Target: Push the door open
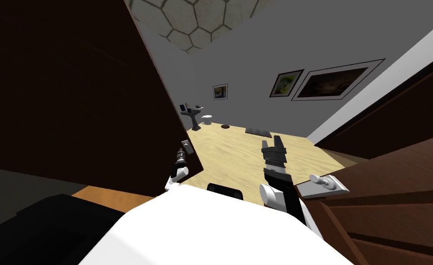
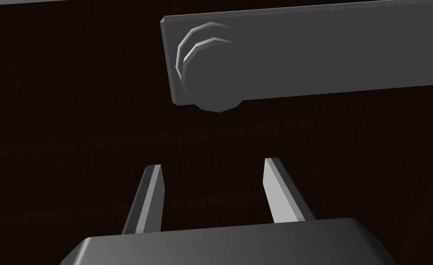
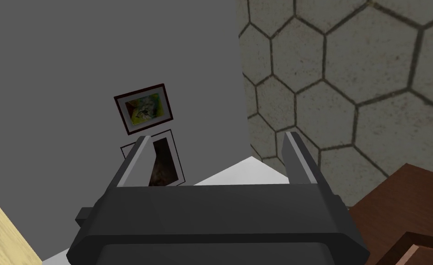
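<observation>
1. Closest in, the left gripper (image 2: 212, 163) is hovering at the dark brown door (image 1: 73, 92), its two fingers standing spread with nothing between them. Whether the tips are touching the panel, I cannot tell.
2. Just beyond those fingers, a grey handle plate (image 2: 326, 55) is sitting on the door face, carrying a round knob (image 2: 208, 69) at one end.
3. The door itself is standing on my left, open partway, with the pale wooden floor (image 1: 238, 156) showing past its free edge.
4. Over on the right, the right gripper (image 1: 271, 141) is pointing forward above that floor, fingers spread and holding nothing.
5. Beside the right arm, a second, reddish-brown door (image 1: 395, 207) is showing a grey round knob (image 1: 323, 183).
6. Farther off, a pedestal sink (image 1: 195, 115) and a white toilet (image 1: 206, 119) are standing by the grey wall (image 1: 257, 50), with three framed pictures (image 1: 287, 83) hanging on it.
</observation>
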Motion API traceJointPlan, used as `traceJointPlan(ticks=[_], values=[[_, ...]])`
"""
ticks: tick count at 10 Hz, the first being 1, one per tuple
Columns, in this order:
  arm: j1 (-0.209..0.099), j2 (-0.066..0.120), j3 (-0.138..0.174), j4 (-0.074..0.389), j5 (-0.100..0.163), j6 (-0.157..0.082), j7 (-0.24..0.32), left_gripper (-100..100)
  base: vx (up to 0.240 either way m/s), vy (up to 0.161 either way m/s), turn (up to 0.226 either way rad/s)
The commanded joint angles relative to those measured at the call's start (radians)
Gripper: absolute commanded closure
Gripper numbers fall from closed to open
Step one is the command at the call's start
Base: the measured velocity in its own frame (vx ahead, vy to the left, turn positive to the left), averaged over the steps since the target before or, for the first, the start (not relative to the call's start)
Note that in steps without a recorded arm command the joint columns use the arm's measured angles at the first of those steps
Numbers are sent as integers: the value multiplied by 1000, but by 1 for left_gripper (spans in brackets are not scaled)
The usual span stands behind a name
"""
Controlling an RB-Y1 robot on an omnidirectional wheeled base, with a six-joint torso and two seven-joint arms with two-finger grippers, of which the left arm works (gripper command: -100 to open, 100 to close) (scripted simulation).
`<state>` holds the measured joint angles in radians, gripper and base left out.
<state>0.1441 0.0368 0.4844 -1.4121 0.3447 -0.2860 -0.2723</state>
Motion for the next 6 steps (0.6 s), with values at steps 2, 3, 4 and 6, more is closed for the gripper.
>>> traceJointPlan(ticks=[2,3,4,6], values=[[8,-58,-14,-28,-7,0,-18,-100,-161,-157,59],[11,-79,-18,-34,-9,1,-22,-100,-180,-192,43],[8,-70,-14,-33,-9,2,-22,-100,-76,-88,15],[3,-33,-12,-23,-10,-5,-23,-100,113,92,-12]])
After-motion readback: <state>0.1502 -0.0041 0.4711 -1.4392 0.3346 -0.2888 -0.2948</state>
